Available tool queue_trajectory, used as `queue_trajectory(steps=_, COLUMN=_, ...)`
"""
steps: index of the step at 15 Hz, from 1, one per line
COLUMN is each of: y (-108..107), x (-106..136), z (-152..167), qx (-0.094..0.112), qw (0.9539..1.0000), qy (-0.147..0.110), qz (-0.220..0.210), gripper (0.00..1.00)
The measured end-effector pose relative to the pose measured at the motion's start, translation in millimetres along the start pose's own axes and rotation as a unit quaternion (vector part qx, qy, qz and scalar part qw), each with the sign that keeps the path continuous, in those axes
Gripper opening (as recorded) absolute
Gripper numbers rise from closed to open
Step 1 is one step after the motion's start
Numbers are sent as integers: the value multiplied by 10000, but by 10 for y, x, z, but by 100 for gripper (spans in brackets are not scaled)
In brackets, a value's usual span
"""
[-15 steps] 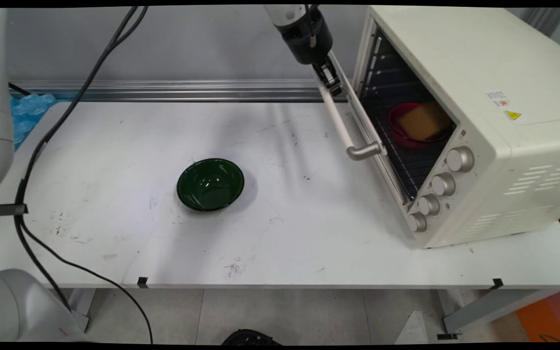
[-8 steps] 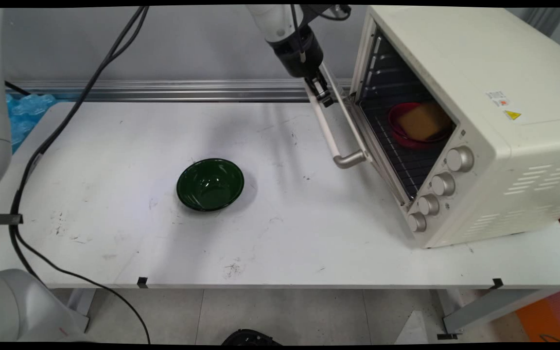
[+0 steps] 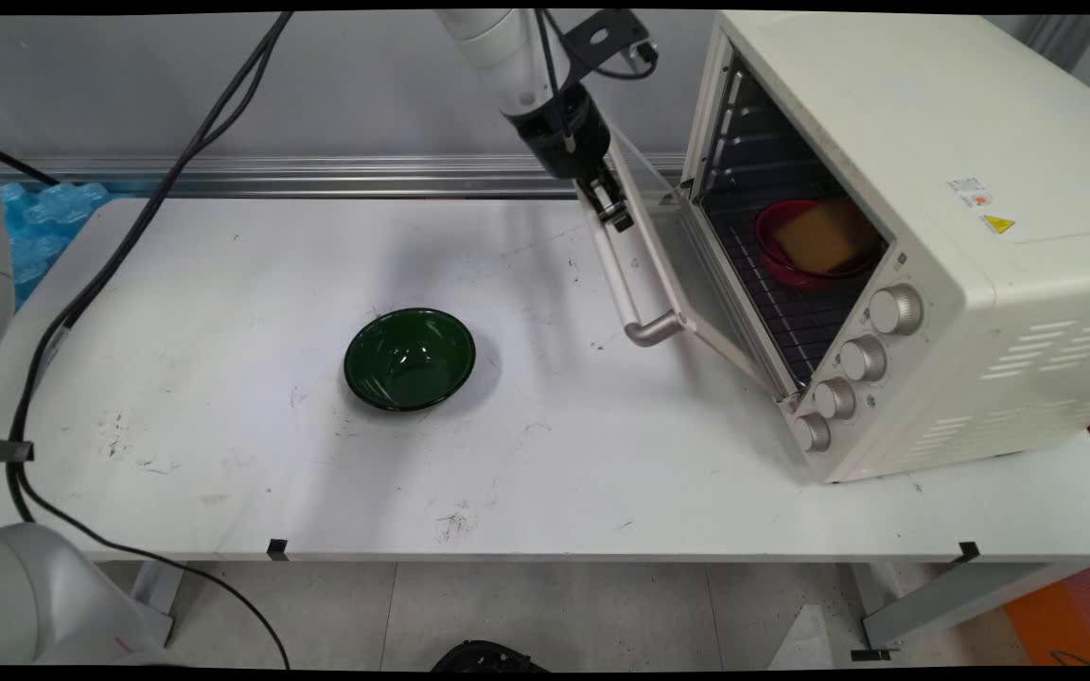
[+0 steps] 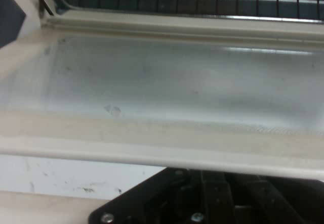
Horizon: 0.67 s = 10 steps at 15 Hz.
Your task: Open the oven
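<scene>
My gripper sits right at the far end of the oven door's handle. In the hand view the black linkage disappears under the pale bar, so I cannot tell whether it is clamped on the bar or only resting against it. The bar's long axis runs straight across in front of my hand, side to side. Just beyond it is the door glass, tilted partway down, with its hinge edge farther ahead. Past the hinge is the wire rack inside the oven, carrying a red dish with a tan slab on it. A green bowl stands well apart behind my hand, out on the table.
</scene>
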Motion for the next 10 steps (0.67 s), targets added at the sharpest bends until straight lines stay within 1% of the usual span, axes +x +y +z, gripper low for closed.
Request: queue_trajectory(steps=10, y=17, x=-439, z=167, qx=-69, qw=9999, qy=-47, qz=73, gripper=0)
